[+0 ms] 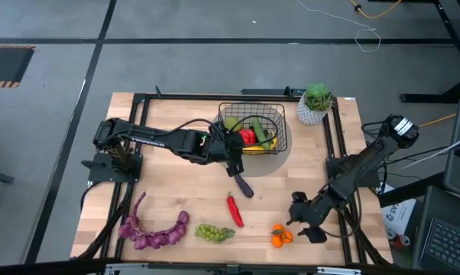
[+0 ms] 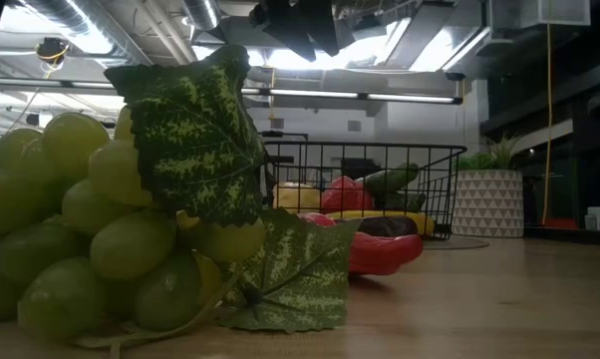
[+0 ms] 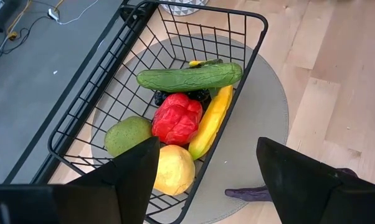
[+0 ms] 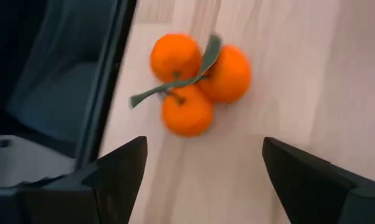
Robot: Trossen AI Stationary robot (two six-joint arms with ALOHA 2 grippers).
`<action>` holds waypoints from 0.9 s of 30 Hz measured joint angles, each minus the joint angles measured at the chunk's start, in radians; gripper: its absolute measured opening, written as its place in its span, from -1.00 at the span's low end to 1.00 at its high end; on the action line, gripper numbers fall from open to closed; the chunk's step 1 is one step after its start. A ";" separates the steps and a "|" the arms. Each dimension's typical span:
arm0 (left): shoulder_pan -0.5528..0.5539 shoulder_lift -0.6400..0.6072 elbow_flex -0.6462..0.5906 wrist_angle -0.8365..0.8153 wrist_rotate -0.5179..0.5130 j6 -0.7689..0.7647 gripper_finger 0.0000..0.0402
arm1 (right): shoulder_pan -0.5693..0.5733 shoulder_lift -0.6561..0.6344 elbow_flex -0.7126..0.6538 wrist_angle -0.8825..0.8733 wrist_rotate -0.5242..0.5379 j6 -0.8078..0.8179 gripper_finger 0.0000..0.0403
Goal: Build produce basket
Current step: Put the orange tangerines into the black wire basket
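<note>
Green grapes (image 2: 91, 239) up front; black mesh basket (image 1: 272, 114) part-filled; both grippers' jaws released.

Both arms are dark, nearly black, built of slim tubular links joined by chunkier rounded joints, with black cables looping along them. The left arm (image 1: 161, 140) rises from a boxy black base bracket; the right arm (image 1: 360, 172) carries a pale round cap on its upper joint, possibly a motor cover. Each ends in two broad, flat matte-black fingers (image 3: 303, 180) with angular edges.
</note>
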 joint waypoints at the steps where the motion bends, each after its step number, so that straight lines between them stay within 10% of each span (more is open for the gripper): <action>1: 0.000 0.000 0.000 0.000 0.000 0.000 0.32 | 0.002 0.005 0.000 0.006 0.019 -0.015 0.58; 18: 0.000 0.000 0.000 0.000 0.000 -0.001 0.32 | 0.033 0.091 0.001 0.050 -0.008 -0.043 0.58; 27: 0.000 0.000 0.000 0.000 0.000 -0.001 0.32 | 0.084 0.092 0.001 0.074 0.157 -0.096 0.58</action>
